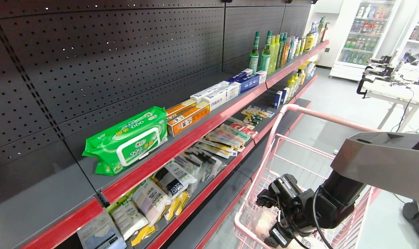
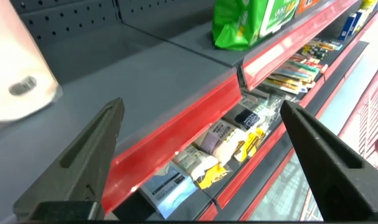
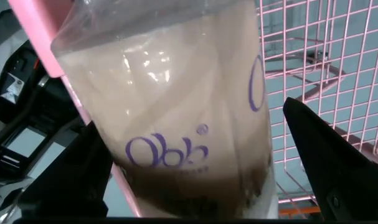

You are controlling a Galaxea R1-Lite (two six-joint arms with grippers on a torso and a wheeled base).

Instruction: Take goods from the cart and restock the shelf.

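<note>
- Pink wire cart stands just beside the shelf, its handle towards the aisle.
- The right hand is low inside the cart at its near corner, right at a pack: a clear bag with beige contents and purple print.
- The pack lies against the cart's pink rim, with wire mesh behind it. The right hand is open and does not grip the pack.
- The left hand is open and empty, its two dark fingers spread wide, above a bare grey stretch of the top board near its red front edge.
- A white pack sits on that board, near the left hand and apart from it.
- Farther along the same board lies a green wipes pack on its side. Next come orange boxes, white and blue boxes, and upright green bottles at the far end.
- The board below carries white and yellow pouches at the near end and flat packets farther on.
</note>
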